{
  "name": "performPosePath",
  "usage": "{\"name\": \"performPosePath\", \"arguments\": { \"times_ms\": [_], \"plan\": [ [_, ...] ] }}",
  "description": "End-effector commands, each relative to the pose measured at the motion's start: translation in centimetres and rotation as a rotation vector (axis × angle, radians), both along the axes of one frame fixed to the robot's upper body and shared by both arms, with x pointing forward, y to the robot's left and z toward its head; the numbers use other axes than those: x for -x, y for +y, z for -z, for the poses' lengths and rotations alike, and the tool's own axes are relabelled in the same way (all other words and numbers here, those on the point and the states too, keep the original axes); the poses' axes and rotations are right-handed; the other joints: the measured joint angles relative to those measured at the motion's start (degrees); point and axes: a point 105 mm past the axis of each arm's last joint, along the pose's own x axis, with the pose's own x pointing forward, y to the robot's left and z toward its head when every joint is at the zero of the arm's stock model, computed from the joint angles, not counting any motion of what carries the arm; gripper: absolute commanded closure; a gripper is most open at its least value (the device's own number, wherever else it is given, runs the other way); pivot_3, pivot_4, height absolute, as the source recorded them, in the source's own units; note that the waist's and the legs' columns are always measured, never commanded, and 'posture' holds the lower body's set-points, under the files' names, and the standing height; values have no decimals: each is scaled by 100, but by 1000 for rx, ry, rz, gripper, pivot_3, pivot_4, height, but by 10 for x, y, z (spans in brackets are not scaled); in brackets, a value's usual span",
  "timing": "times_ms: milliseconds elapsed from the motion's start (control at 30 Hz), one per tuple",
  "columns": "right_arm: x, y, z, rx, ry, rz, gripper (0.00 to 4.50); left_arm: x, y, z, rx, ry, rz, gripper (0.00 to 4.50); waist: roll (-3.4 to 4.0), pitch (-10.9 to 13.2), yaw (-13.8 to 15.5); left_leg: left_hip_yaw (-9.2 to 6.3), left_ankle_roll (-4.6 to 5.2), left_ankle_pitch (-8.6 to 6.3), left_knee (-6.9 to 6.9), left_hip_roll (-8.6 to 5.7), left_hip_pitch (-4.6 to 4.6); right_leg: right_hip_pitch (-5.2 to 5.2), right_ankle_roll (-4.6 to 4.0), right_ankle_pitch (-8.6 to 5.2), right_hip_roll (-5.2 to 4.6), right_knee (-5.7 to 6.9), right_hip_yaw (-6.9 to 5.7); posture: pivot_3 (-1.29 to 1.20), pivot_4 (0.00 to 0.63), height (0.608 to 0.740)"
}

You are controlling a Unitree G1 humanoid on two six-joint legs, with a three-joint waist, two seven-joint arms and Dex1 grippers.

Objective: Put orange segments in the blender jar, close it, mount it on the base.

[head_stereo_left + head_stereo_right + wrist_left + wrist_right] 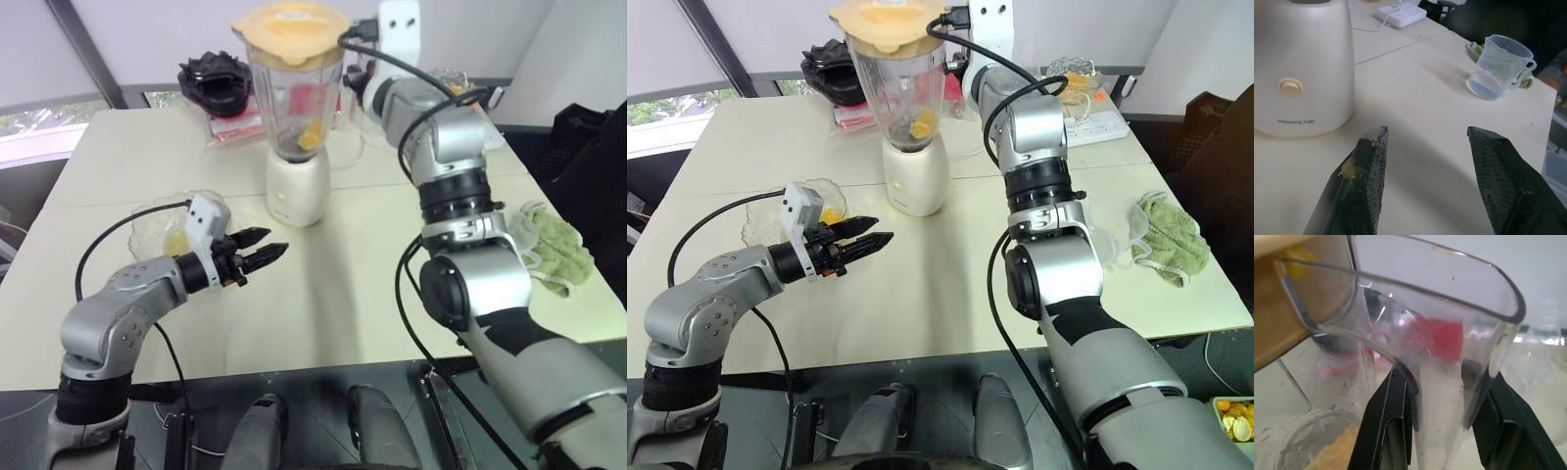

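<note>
The blender jar (294,98) stands on the cream base (297,191) at the middle back of the table, with a pale-yellow lid (291,29) on its top. Orange segments (309,137) lie low inside it. In the right wrist view, my right gripper (1444,374) is shut on the jar's clear side handle (1437,396), one finger on each side. My left gripper (274,241) hovers open and empty over the table, just left of the base. One of its fingers (1364,169) carries a smear of orange pulp.
A shallow clear bowl (157,223) holding orange pieces lies behind my left arm. A small clear measuring cup (1498,66) and a green cloth (563,250) sit at the right. A black object (216,83), a red packet and a power strip (1092,122) line the back.
</note>
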Motion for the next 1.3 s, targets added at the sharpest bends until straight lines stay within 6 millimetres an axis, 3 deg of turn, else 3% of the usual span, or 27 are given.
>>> {"name": "performPosePath", "arguments": {
  "times_ms": [33,267,433,667,800,933,1200,1300],
  "plan": [
    [11,5,-24,-21,-73,-21,3495,-2,-2,-10,8,-47,19,1882,0,0,0,0,0,0,0,0,0,0,0,0,0,0,0,0,150,740],
    [5,1,2,14,-13,-6,3495,-5,-4,-12,10,-55,27,1882,0,-1,4,2,0,0,-1,0,0,0,0,0,0,-3,0,0,150,740],
    [3,1,7,39,-9,-17,3495,-5,-5,-12,11,-59,28,1882,0,-1,3,2,0,0,-1,0,0,1,0,0,0,-3,0,0,150,740],
    [3,1,11,47,-16,-28,61,-5,-6,-13,11,-63,29,1826,-1,-1,2,2,-1,1,-1,1,1,0,0,0,0,-2,0,0,150,740],
    [7,-1,13,66,-31,-37,23,-4,-7,-16,16,-72,34,1826,-1,-1,-6,2,-1,1,-1,1,1,0,0,0,0,-2,0,0,150,740],
    [27,-14,29,120,-54,-73,23,-6,-6,-21,28,-72,30,1826,-2,-2,21,0,-1,1,-1,0,0,3,0,0,0,-3,-1,0,150,740],
    [88,-33,57,203,-94,-322,23,-9,10,-23,14,-61,-19,1826,-2,-1,4,0,-1,0,5,0,2,9,2,0,-1,-5,-2,0,150,740],
    [123,-61,58,292,-119,-468,23,-4,21,-26,-14,-75,-54,1826,-4,0,32,0,0,0,4,1,5,15,3,-2,0,-8,-3,0,150,740]
  ]
}}
